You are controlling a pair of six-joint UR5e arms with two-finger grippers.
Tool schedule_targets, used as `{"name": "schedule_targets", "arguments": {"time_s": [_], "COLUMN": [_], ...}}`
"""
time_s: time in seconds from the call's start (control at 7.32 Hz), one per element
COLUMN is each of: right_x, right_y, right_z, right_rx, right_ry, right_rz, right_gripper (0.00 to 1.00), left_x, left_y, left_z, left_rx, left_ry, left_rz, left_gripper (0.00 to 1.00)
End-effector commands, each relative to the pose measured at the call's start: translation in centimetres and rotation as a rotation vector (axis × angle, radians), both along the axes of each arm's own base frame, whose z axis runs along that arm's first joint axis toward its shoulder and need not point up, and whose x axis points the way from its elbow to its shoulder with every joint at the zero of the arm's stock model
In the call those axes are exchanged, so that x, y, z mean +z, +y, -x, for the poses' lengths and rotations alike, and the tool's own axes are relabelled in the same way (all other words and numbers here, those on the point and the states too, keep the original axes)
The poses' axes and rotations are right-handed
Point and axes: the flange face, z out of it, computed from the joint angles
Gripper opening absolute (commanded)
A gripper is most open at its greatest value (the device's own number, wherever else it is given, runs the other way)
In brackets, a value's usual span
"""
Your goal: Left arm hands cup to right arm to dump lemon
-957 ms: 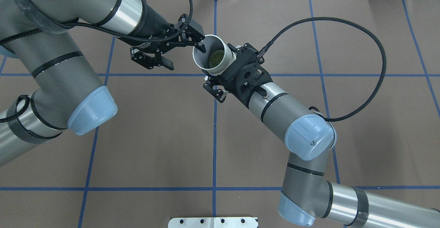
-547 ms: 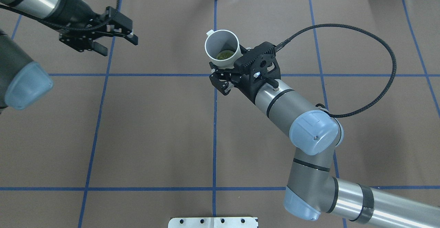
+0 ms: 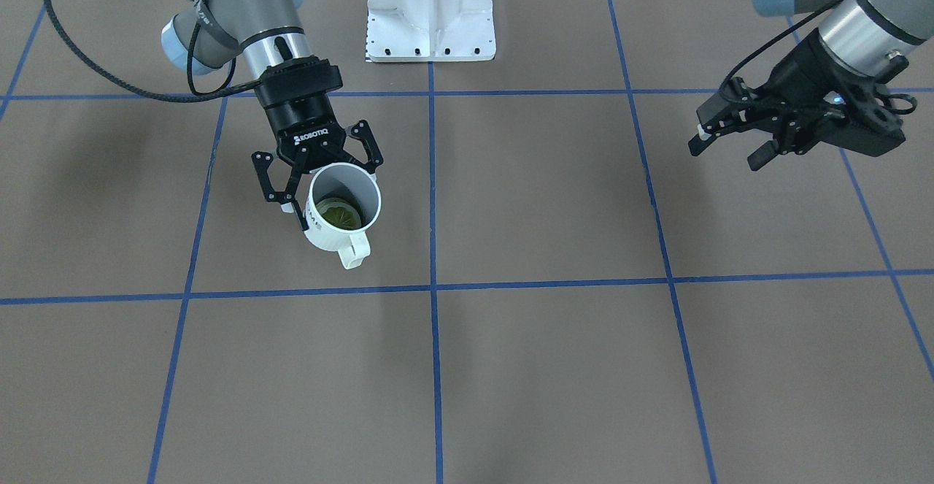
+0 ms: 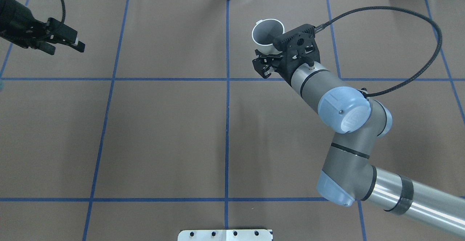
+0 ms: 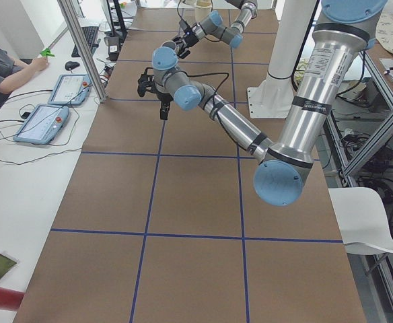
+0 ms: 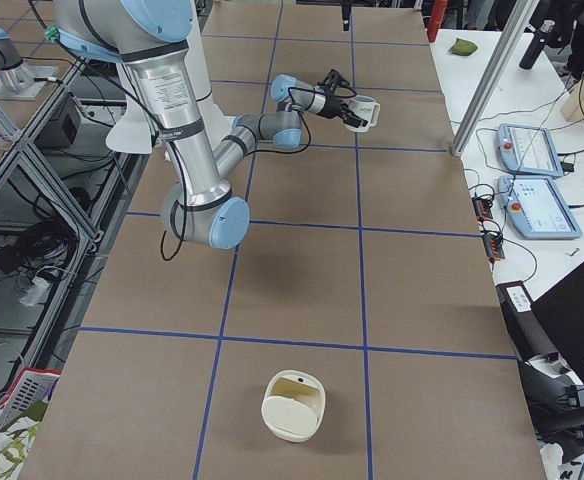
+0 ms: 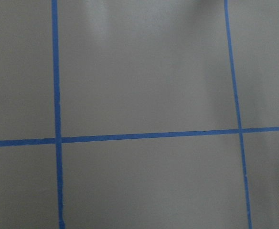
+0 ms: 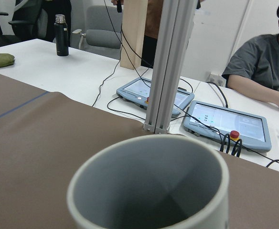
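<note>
White and smooth, the cup (image 3: 323, 234) hung above the table (image 3: 547, 367) in the right gripper (image 3: 325, 181), jaws clamped on its body, mouth tilted only slightly so the lemon (image 3: 340, 214) lay inside — dump not yet begun. The left gripper (image 3: 726, 155) stood well apart, jaws spread and empty, probably for clearance

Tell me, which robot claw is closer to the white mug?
The right one. The right gripper is closed on the mug, holding it above the table. The left gripper is open and empty, far off across the table.
</note>
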Motion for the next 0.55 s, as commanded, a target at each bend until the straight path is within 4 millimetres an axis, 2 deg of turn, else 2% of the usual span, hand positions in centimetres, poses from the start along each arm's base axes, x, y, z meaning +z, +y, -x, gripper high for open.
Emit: {"name": "schedule_targets", "arguments": {"time_s": [0.0,0.27,0.41], "right_x": [1.9,4.0,5.8], "right_y": [-1.1,-0.1,0.2], "right_z": [-3.6,-8.4,-10.7], "right_rx": [-0.003,0.036,0.024], "right_ry": [-0.171,-0.211,-0.228], "right_rz": [0.166,0.200,0.198], "right_gripper": [0.21,0.21,0.20], "left_x": [4.9,9.6,11.4], "left_y": [-0.1,0.2,0.4], "left_z": [4.2,8.7,9.7], "left_rx": [0.072,0.113,0.126], "left_ry": [-0.098,-0.157,-0.172], "left_rz": [-0.083,-0.154,-0.160], "left_gripper": [1.00,1.00,1.00]}}
